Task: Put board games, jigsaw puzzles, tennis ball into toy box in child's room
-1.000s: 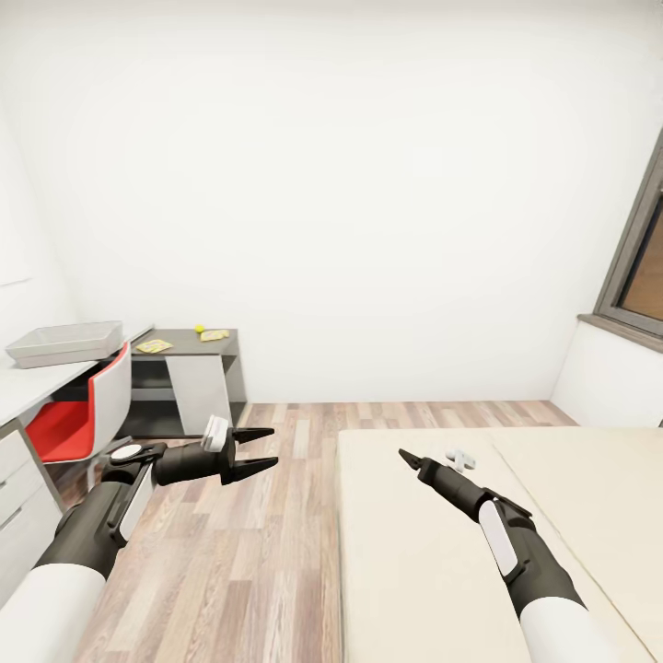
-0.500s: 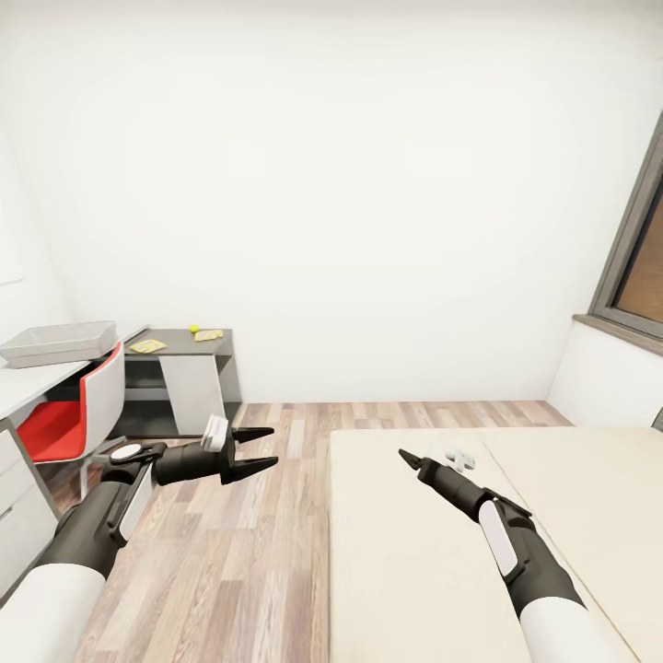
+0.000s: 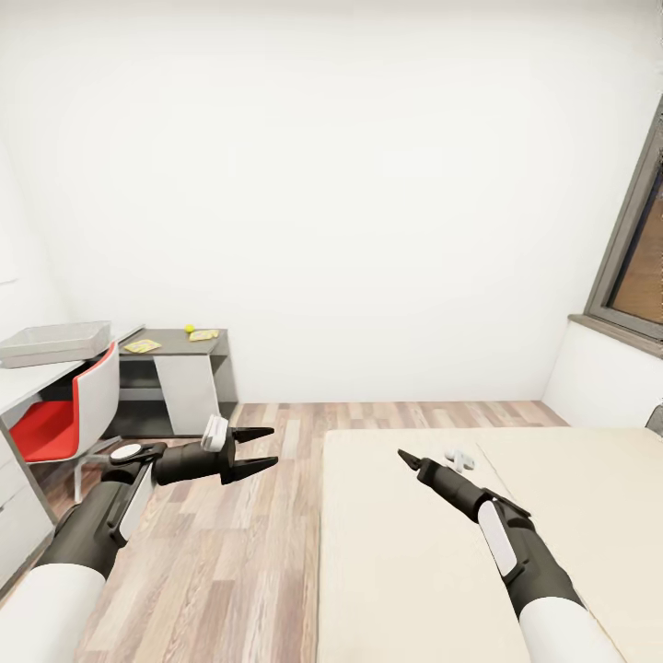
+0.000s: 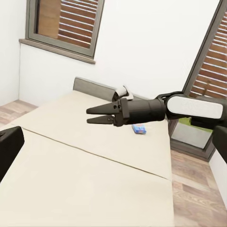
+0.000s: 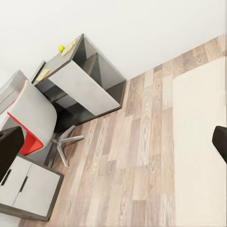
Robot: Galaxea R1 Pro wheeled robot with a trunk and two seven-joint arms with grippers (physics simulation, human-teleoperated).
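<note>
The toy box [image 3: 55, 343], a light grey bin, sits on the white table [image 3: 23, 379] at the far left. On the adjoining dark grey desk [image 3: 180, 345] lie the tennis ball [image 3: 190, 328] [image 5: 61, 48] and two flat yellowish things [image 3: 142, 346] [image 3: 204, 335], too small to tell jigsaw puzzles from a board game. The cream bed [image 3: 405, 562] [image 4: 71, 179] lies at the lower right. A small blue flat thing [image 4: 139, 128] rests on it. My left gripper [image 3: 261, 447] hangs open over the floor. My right gripper [image 3: 402, 456] [image 4: 92, 116] is open above the bed, holding nothing.
A red and white swivel chair [image 3: 64, 419] [image 5: 28, 123] stands at the desk. Wood-plank floor [image 3: 230, 552] runs between the desk and the bed. A window with a dark frame [image 3: 635, 258] is on the right wall, and white drawers [image 5: 23, 194] stand under the table.
The whole view has shifted, so desk, chair and toy box sit further left: the camera has moved. Both arms hold the same pose.
</note>
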